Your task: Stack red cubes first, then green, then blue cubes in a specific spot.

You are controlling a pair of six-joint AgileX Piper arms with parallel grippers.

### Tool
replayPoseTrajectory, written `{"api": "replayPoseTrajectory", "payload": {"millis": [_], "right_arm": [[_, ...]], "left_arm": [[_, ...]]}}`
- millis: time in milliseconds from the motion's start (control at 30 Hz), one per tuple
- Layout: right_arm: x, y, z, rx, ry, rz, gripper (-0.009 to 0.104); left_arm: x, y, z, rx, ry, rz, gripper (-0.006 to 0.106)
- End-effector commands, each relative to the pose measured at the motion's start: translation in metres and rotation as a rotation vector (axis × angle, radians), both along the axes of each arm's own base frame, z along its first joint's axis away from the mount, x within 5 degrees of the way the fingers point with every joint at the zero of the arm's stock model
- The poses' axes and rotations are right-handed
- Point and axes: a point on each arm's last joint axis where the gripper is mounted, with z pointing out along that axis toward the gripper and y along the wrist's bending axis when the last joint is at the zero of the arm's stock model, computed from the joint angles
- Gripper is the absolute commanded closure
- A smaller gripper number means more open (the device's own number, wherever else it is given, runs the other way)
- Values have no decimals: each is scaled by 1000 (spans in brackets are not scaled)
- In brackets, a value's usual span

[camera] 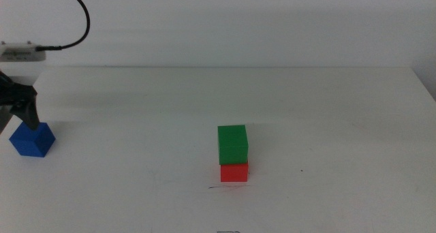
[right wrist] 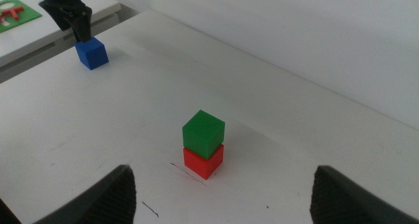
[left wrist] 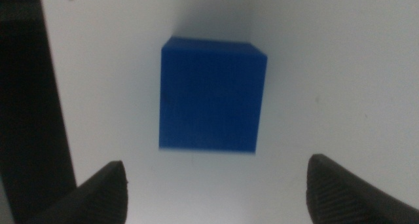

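Blue cube sits on the white table at far left, matte, sharp-edged, well apart from the stack. Green cube rests on the red cube mid-table, slightly offset, just behind a thin dark line. Left gripper hovers over the blue cube, jaws spread wide, not touching it. Right gripper waits back from the stack, jaws apart, holding nothing. Left arm mostly cut off in the middle view. A black cable loops at top left.
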Motion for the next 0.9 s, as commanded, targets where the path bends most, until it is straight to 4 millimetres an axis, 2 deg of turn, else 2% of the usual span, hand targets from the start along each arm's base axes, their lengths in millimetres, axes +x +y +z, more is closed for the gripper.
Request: {"api": "replayPoseTrajectory", "payload": {"millis": [0,400,600,733,867], "right_arm": [[2,0,12,45,-77,-13,27],[2,0,12,45,-77,-13,27],[2,0,12,45,-77,-13,27],[2,0,12,45,-77,-13,27],[2,0,12,45,-77,-13,27]], "left_arm": [[5,-2,22,-5,-74,-9,7],[22,1,-14,-39,-41,-25,7],[25,2,-24,-46,-31,-22,11],[25,2,-24,-43,-32,-27,26],[25,0,-24,-61,-34,-14,53]]}}
